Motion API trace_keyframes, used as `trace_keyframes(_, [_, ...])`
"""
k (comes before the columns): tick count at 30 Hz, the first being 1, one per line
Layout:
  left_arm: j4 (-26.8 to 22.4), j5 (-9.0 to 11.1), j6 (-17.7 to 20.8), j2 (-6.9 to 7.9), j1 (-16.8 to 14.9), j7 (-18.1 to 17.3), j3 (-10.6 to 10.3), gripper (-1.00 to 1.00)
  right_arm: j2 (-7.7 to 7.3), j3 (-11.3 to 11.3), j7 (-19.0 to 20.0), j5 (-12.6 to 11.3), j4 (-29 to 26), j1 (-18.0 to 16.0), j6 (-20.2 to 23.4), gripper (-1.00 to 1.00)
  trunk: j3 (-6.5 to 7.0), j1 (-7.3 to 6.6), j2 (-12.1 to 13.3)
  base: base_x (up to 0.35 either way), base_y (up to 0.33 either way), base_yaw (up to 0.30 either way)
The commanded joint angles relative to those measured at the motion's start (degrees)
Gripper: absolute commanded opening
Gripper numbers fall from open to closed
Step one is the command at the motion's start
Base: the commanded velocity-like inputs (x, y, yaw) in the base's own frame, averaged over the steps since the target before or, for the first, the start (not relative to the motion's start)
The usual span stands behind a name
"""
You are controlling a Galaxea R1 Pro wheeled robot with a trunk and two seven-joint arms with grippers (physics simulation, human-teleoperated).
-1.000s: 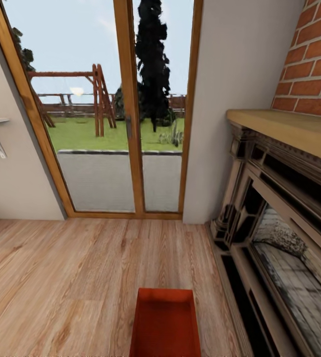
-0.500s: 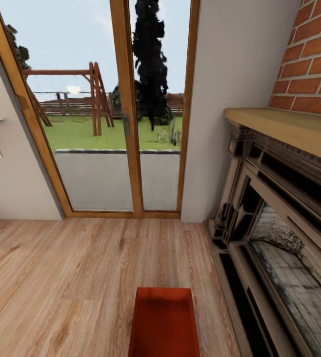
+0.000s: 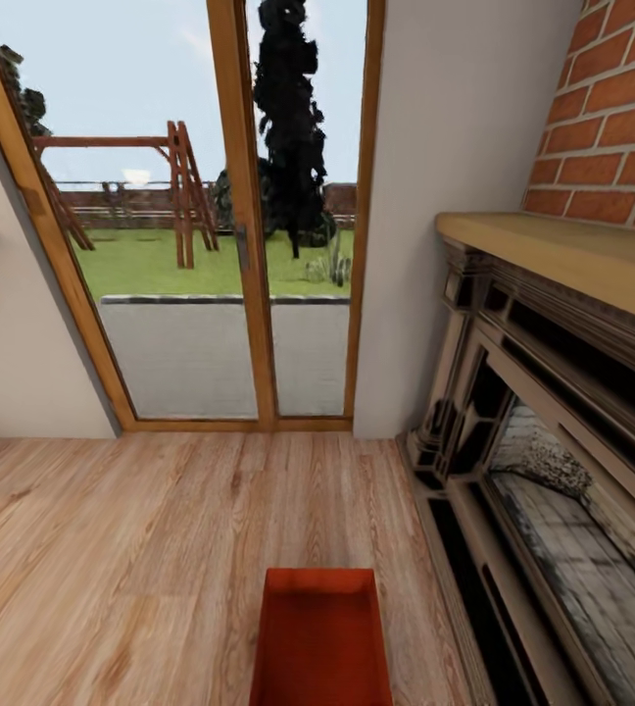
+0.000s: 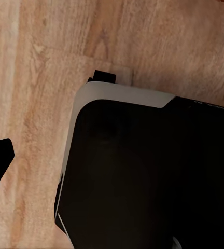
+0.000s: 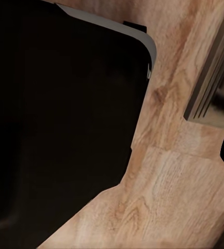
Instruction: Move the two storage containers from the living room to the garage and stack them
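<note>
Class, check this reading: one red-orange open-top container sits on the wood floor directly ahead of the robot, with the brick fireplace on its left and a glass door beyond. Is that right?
One detail is wrong. In the head view the fireplace stands on the right, not the left. The container does sit on the wood floor ahead, with the glass door beyond.

Matt smooth red-orange plastic storage container (image 3: 321, 637), light grained wood plank floor (image 3: 141, 549), rough red brick chimney wall (image 3: 611, 127), varnished wooden door frame (image 3: 249, 245), clear glass panes (image 3: 141, 196)
</note>
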Motion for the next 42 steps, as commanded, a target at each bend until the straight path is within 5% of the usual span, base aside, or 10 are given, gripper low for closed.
trace_keyframes(1, [0.1, 0.6, -0.2, 0.01, 0.0, -0.2, -0.4, 1.00, -0.01, 0.2, 0.1, 0.2, 0.2, -0.1, -0.3, 1.00, -0.08, 0.00, 0.0, 0.000, 0.000, -0.210])
trace_keyframes(14, [0.1, 0.6, -0.2, 0.01, 0.0, -0.2, -0.4, 1.00, 0.08, 0.2, 0.2, 0.2, 0.2, -0.1, -0.3, 1.00, -0.18, 0.00, 0.0, 0.000, 0.000, -0.022])
trace_keyframes(42, [0.1, 0.6, -0.2, 0.01, 0.0, -0.2, -0.4, 1.00, -0.01, 0.2, 0.2, 0.2, 0.2, -0.1, -0.3, 1.00, -2.68, 0.00, 0.0, 0.000, 0.000, 0.000])
